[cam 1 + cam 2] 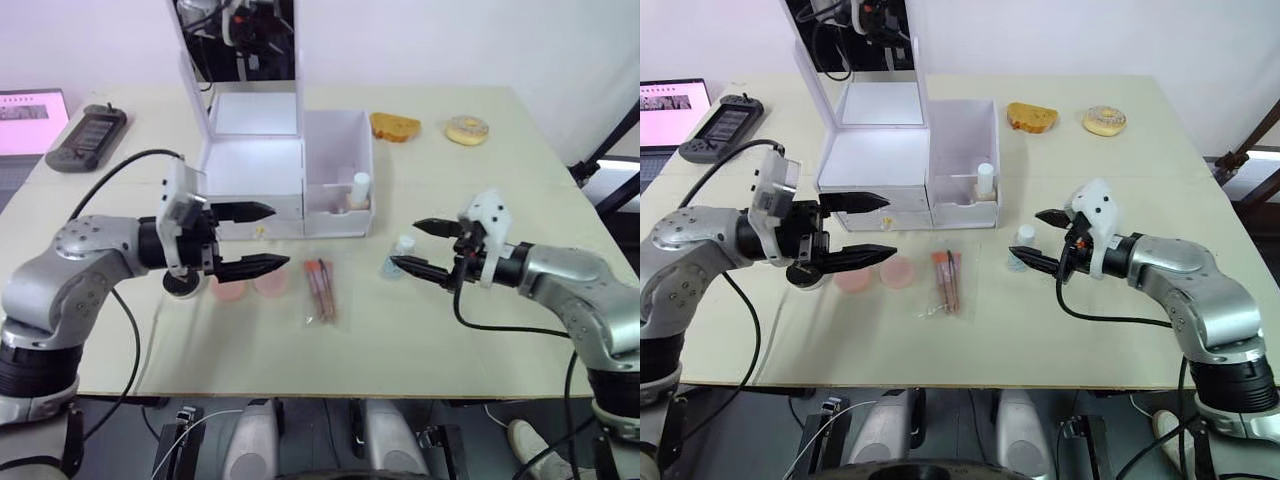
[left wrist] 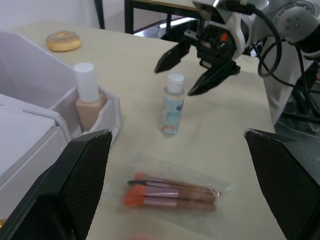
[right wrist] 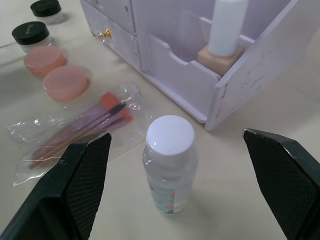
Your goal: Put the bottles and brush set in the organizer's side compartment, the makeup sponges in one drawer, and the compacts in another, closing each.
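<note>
The right gripper (image 3: pixel 170 192) is wide open and empty, its fingers on either side of the clear bottle (image 3: pixel 170 162) standing upright just in front of the organizer (image 1: pixel 255 170). It should probably close squarely below the cap, then lift into the side compartment (image 1: pixel 340 165), beside the beige bottle (image 1: pixel 359 190).
</note>
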